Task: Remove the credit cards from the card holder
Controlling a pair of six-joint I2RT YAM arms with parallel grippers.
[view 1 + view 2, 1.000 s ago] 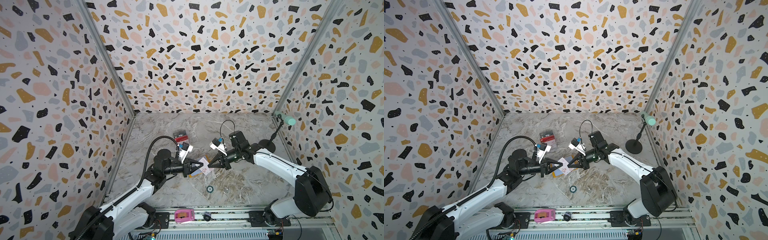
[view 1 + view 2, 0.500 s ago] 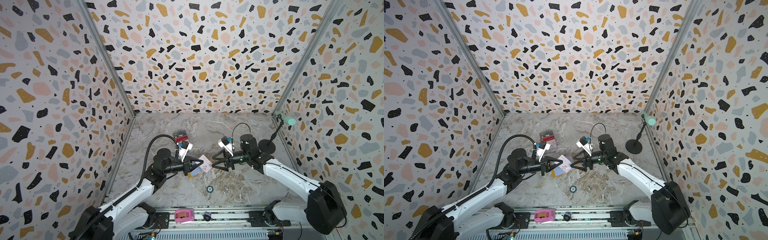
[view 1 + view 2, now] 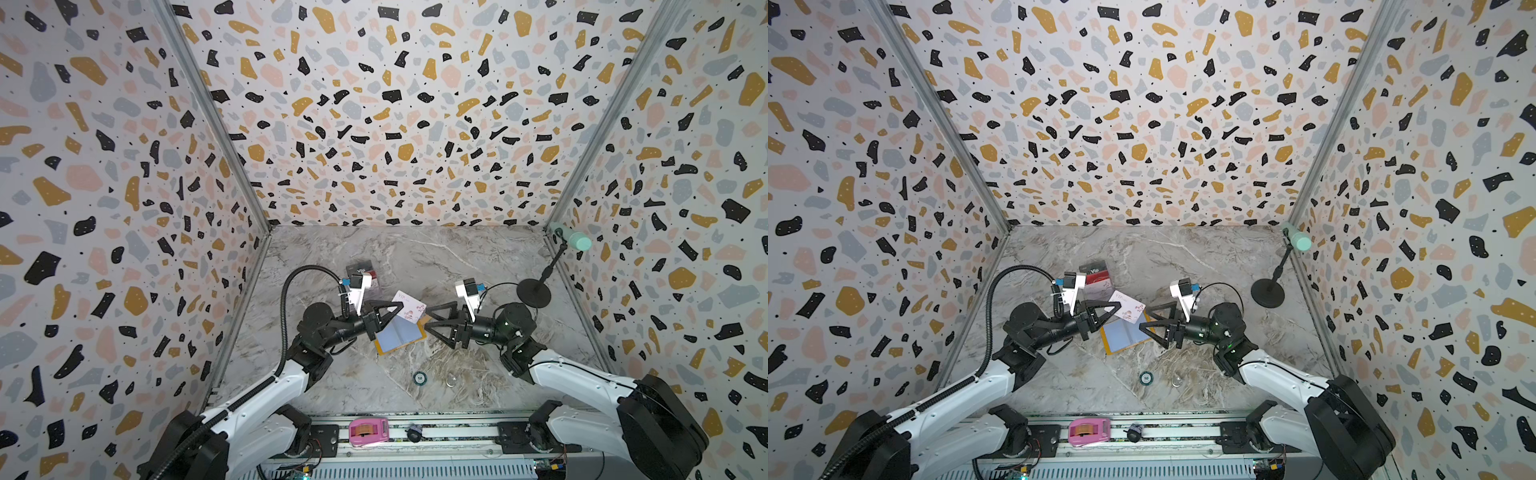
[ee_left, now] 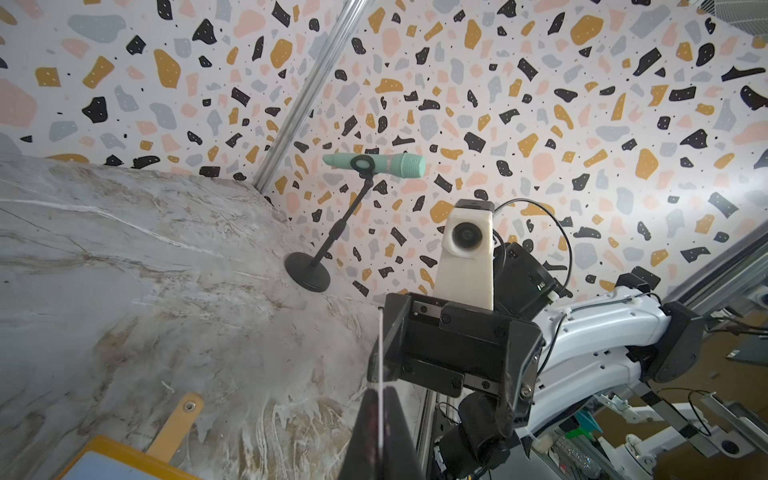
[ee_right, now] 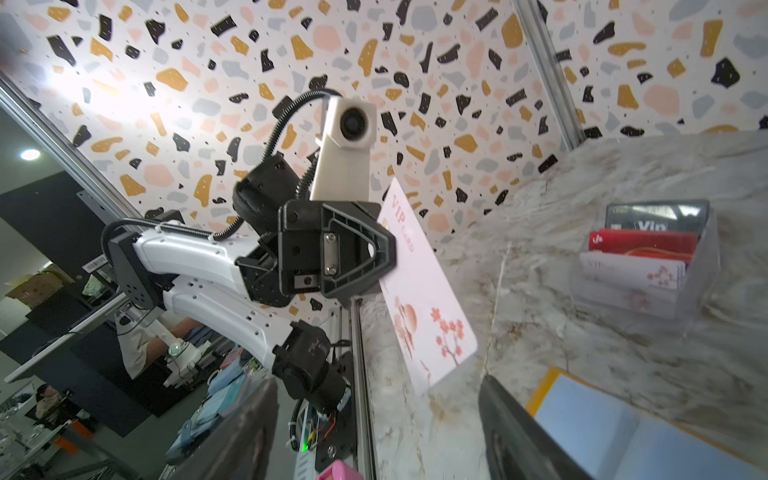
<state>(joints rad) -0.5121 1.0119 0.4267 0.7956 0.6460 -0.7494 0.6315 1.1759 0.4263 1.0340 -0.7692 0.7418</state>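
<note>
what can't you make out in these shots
Card holder: whether its sleeves hold cards; right wrist view's edge cuts it off, too small in both top views.
Dark round thing: too small to identify in both top views.
Black card, right wrist view: red card hides its lower part.

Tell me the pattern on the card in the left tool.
The card is white with pink VIP lettering and pink blossoms, clearest in the right wrist view.
</note>
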